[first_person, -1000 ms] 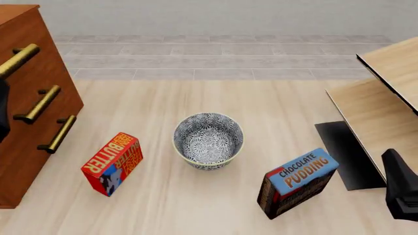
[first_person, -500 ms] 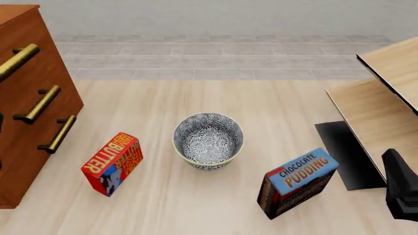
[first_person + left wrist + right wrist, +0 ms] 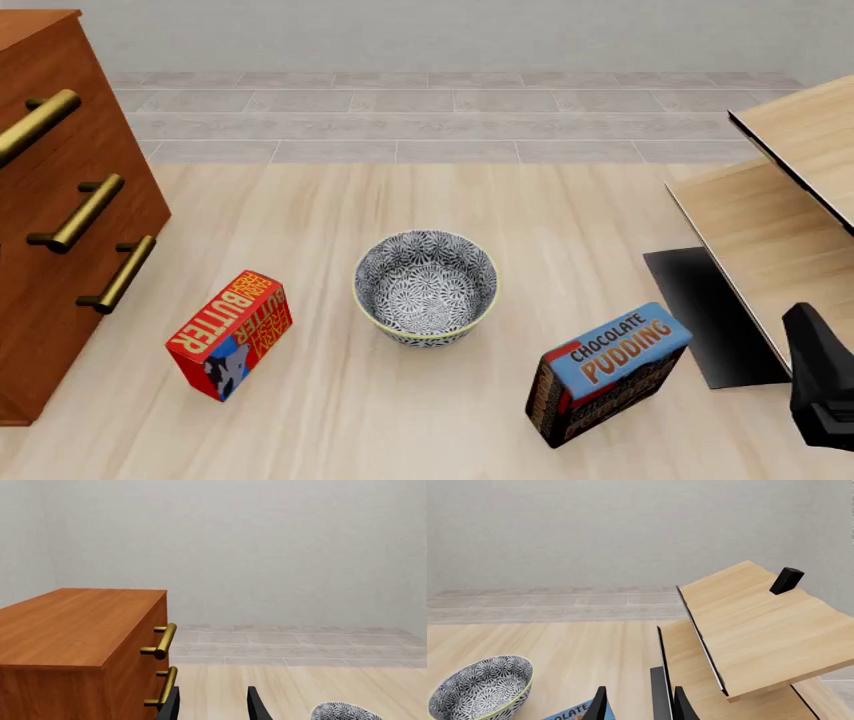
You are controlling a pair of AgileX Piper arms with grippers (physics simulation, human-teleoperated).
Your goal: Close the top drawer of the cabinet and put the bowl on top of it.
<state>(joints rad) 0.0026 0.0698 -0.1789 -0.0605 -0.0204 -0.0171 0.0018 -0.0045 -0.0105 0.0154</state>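
Nearest the arms' edge of the table stand the chocolate pudding box (image 3: pixel 607 372) and, toward the left, the butter box (image 3: pixel 230 334). The right gripper (image 3: pixel 637 702) sits low at the right edge, its fingers parted with nothing between them. Between the two boxes, a little farther in, the bowl (image 3: pixel 426 287) rests upright near the table's middle, well apart from both grippers. The left gripper (image 3: pixel 212 704) is also apart and empty, touching nothing, pointing past the cabinet (image 3: pixel 54 215) at the left edge. The top drawer (image 3: pixel 34 100) looks flush with the two below it, so I judge the closing done and the bowl next. To do that well, take one wall of the bowl by its rim, lift straight, clear the butter box, and set it flat on the cabinet top, away from the front edge
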